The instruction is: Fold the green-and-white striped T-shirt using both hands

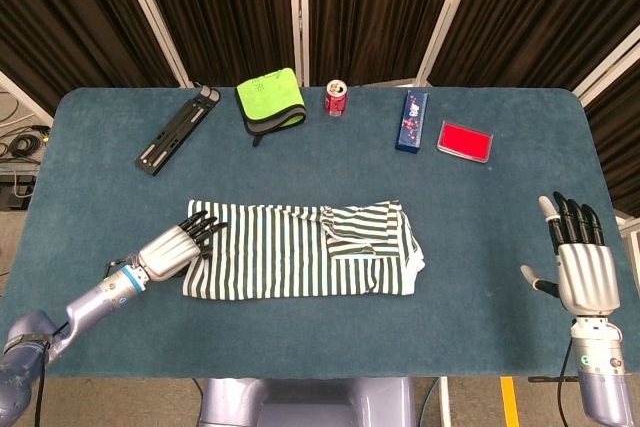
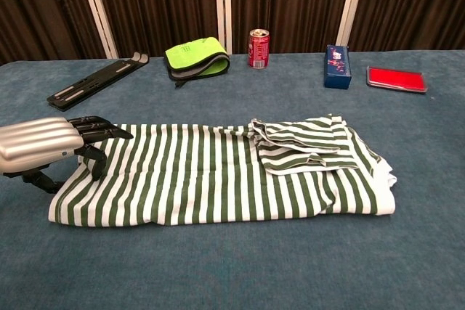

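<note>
The green-and-white striped T-shirt point(image 1: 290, 252) point(image 2: 211, 176) lies flat in a long band across the middle of the table, with a sleeve part folded over on its right half point(image 2: 298, 143). My left hand point(image 1: 175, 247) point(image 2: 43, 147) hovers at the shirt's left edge. Its fingers point(image 2: 105, 128) stretch out straight over the stripes and its thumb tip is tucked under the cloth's left edge; I see no cloth held. My right hand point(image 1: 583, 262) is level and spread near the table's right front corner, far from the shirt, and shows only in the head view.
Along the back of the blue table point(image 1: 500, 207) lie a black bar point(image 1: 178, 128), a neon-green folded cloth point(image 1: 270, 99), a red can point(image 1: 336, 98), a blue box point(image 1: 411, 120) and a flat red item point(image 1: 465, 139).
</note>
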Tool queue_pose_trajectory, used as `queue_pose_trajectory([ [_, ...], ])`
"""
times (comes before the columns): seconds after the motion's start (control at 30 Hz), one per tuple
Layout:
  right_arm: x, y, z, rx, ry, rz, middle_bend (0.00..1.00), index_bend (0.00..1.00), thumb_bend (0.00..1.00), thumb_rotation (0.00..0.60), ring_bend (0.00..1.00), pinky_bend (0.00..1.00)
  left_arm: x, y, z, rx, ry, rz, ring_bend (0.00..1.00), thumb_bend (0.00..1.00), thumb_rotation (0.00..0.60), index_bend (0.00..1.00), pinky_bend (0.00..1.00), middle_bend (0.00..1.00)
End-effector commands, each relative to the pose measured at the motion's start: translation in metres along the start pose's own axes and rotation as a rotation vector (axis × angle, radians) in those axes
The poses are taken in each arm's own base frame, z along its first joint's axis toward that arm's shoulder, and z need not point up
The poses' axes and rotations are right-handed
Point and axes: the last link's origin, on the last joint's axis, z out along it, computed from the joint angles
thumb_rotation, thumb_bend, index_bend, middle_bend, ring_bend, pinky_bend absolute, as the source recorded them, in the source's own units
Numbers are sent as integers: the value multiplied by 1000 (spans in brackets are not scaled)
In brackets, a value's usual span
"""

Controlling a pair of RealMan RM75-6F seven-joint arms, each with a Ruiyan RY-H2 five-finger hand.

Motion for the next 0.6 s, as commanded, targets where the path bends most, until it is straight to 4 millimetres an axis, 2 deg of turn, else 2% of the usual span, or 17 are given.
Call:
queue_pose_trajectory([
  [0.03,0,0,0,-1,1,2,0,0,0,600,0,0,1,1,1,-2,3,0,0,531,600,502,0,0],
  [0.2,1,0,0,1,3,5,0,0,0,600,0,0,2,2,3,-5,12,-6,0,551,600,577,0,0],
  [0.37,1,0,0,4,2,7,0,0,0,600,0,0,3,3,4,-1,22,-19,0,554,600,704,0,0],
  [0.6,1,0,-1,6,0,5,0,0,0,600,0,0,4,2,1,3,33,-30,0,564,600,805,0,0],
])
